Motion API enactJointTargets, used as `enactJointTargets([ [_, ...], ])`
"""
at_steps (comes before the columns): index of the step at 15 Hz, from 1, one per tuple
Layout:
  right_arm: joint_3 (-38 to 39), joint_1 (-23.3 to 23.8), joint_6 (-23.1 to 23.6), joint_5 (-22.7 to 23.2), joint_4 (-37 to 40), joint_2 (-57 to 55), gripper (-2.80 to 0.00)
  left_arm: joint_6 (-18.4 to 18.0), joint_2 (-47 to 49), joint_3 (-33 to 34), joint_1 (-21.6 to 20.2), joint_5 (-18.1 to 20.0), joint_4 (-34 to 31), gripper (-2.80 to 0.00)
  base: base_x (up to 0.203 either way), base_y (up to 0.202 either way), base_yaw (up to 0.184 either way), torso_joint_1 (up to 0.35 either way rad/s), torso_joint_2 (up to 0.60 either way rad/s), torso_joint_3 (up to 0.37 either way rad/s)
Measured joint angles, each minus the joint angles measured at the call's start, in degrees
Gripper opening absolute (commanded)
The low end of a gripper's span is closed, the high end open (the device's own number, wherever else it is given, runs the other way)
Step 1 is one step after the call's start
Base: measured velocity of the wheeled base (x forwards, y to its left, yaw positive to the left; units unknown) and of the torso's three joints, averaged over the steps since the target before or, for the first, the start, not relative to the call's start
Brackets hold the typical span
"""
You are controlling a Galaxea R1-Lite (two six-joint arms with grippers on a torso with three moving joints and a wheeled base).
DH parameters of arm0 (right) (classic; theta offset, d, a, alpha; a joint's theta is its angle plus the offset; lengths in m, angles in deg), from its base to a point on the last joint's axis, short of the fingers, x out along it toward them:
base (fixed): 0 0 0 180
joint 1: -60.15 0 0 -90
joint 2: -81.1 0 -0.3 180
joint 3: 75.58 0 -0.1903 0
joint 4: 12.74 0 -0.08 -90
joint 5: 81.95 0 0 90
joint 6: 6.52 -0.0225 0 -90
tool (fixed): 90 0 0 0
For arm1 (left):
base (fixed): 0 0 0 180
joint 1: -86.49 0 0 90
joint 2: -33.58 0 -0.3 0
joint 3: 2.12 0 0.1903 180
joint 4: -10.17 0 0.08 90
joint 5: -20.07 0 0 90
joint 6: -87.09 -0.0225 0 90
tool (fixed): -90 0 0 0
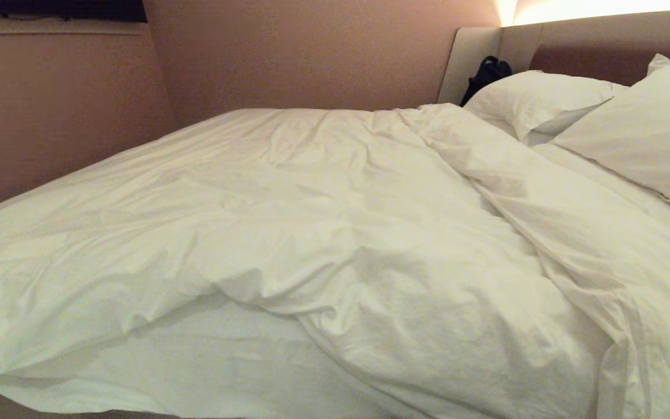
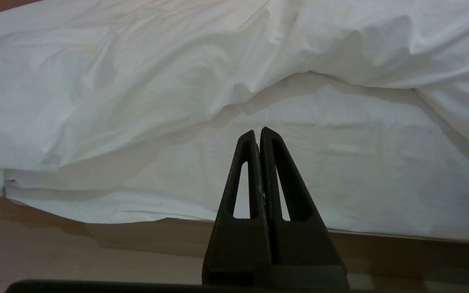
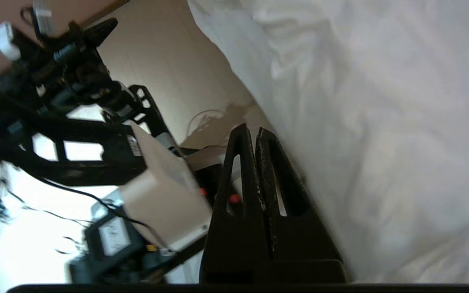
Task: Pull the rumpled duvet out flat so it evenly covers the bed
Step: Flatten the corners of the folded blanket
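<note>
Nearest the head camera, a strip of the taut white mattress sheet (image 1: 207, 355) is left uncovered along the near edge of the bed (image 1: 474, 58), where the hem of the duvet (image 1: 323, 221) is drawn back and lifted into a shadowed fold; neither arm is seen in the head view. From the left wrist view, the left claw (image 2: 259, 132) is seen clenched with its two dark fingers pressed tip to tip, nothing being held between them; it is pointed at the bare sheet (image 2: 340, 171) just below the bunched duvet edge (image 2: 136, 81), apart from both, with the base plinth (image 2: 145, 236) of the bed below. From the right wrist view, the right claw (image 3: 250, 132) is likewise seen clenched and empty, held just beside the hanging white fabric (image 3: 381, 142) at the side of the bed, with part of the robot's own frame (image 3: 75, 134) and the pale floor (image 3: 169, 65) on its other side. Farther on, the duvet is spread rumpled across most of the mattress, with a thick ridge running diagonally towards the head of the bed; beyond that ridge, two plump white pillows (image 1: 538, 99) (image 1: 649, 134) are leaned at the padded headboard (image 1: 602, 41); a dark bag (image 1: 486, 73) is wedged in the corner behind the farther pillow.
</note>
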Motion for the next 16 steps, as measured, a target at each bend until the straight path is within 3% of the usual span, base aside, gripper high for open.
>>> enactJointTargets([
  [4, -0.27, -1.21, -12.54, -4.59, -1.03, 1.22, -2.8, 0.01, 0.0, 0.0, 0.0, 0.0, 0.0, -2.8, 0.0, 0.0, 0.0, 0.0, 0.0, 0.0],
  [7, -0.27, -5.38, -24.38, -9.83, -4.22, 1.65, -2.8, 0.03, 0.0, 0.0, 0.0, -0.02, 0.0, -2.8, 0.0, 0.0, 0.0, 0.0, 0.0, 0.0],
  [13, 0.37, -26.06, -51.86, -26.76, -15.53, 1.75, -2.8, 0.03, 0.0, 0.0, 0.0, -0.03, -0.02, -2.8, 0.0, 0.0, 0.0, 0.0, 0.0, 0.0],
  [16, 0.91, -31.26, -64.27, -38.62, -20.35, 1.27, -2.8, 0.02, 0.0, 0.0, 0.0, -0.02, 0.02, -2.8, 0.0, 0.0, 0.0, 0.0, 0.0, 0.0],
])
